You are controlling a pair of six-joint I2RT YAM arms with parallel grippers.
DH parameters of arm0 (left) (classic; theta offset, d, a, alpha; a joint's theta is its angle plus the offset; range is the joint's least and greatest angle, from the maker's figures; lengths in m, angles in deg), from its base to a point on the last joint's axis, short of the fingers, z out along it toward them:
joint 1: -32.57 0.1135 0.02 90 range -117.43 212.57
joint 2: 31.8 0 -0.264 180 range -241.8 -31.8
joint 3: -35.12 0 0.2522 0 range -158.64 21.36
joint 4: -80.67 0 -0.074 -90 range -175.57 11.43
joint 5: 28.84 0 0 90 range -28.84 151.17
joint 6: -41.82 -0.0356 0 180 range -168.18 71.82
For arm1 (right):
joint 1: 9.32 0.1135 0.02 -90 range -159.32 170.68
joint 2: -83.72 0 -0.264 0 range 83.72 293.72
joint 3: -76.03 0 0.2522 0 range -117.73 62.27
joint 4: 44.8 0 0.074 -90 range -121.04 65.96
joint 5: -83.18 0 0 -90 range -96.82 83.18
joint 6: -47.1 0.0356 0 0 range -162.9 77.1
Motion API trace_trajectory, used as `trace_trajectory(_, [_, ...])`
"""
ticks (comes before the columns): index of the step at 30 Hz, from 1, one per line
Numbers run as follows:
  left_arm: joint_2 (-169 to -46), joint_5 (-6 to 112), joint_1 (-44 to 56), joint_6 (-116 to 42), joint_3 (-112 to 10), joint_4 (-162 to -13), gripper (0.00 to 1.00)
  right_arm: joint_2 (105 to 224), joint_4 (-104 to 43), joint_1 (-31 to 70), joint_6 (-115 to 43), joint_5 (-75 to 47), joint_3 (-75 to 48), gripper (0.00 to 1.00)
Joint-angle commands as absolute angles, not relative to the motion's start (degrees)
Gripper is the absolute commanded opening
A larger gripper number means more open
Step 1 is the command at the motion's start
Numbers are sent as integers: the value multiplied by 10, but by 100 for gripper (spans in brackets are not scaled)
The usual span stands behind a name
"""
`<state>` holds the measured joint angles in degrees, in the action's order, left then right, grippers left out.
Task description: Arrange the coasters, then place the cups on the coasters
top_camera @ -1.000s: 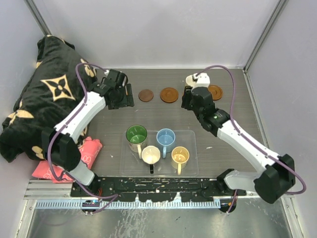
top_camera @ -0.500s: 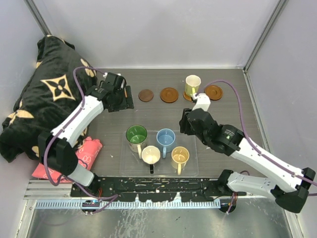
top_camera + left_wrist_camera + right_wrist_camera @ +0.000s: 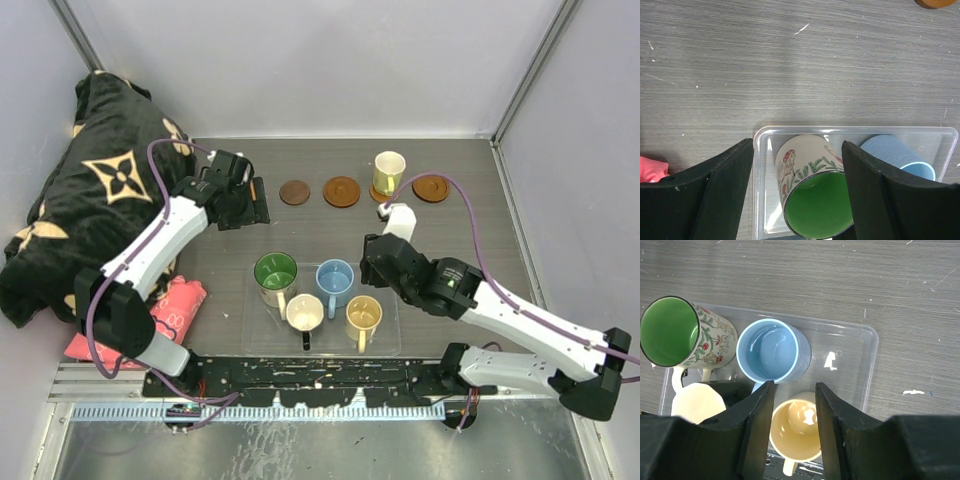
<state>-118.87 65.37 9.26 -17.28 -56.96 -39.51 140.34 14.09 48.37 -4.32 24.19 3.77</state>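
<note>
Four mugs are being held in the clear tray [image 3: 855, 375]: the green-inside mug [image 3: 275, 272] at its far left, the blue mug [image 3: 334, 277] beside that, and the cream mug [image 3: 304, 312] and yellow mug [image 3: 363, 315] along its near side. Beyond the tray's far edge, a row of coasters is being left on the table [image 3: 460, 250]. It is made up of a dark coaster [image 3: 294, 192], an orange-brown coaster [image 3: 341, 190], a covered coaster [image 3: 379, 195] and an end coaster [image 3: 431, 187]. The covered coaster is being pressed by a pale mug [image 3: 389, 170] standing upright on it.

The left gripper [image 3: 796, 147] is being held beyond the tray's far left corner, fingers released and spread wide, nothing between them. The right gripper [image 3: 795, 386] is being held above the tray's right half, over the blue and yellow mugs. Its fingers are being kept narrowly apart, with nothing grasped.
</note>
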Motion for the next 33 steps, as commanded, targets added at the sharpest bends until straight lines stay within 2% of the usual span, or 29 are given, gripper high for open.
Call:
trace_trajectory(1, [-1158,646,90,-167,-568,-406,73,1417,105,489,-33,249,39,44])
trace_trajectory(9, [-1166,648,90,-171,-573,-406,73,1388,103,495,-17,211,71,44])
trace_trajectory(18, [-1187,641,90,-170,-579,-412,73,1374,171,578,50,240,78,43])
trace_trajectory(33, [-1186,641,90,-171,-579,-407,72,1383,162,584,54,249,90,43])
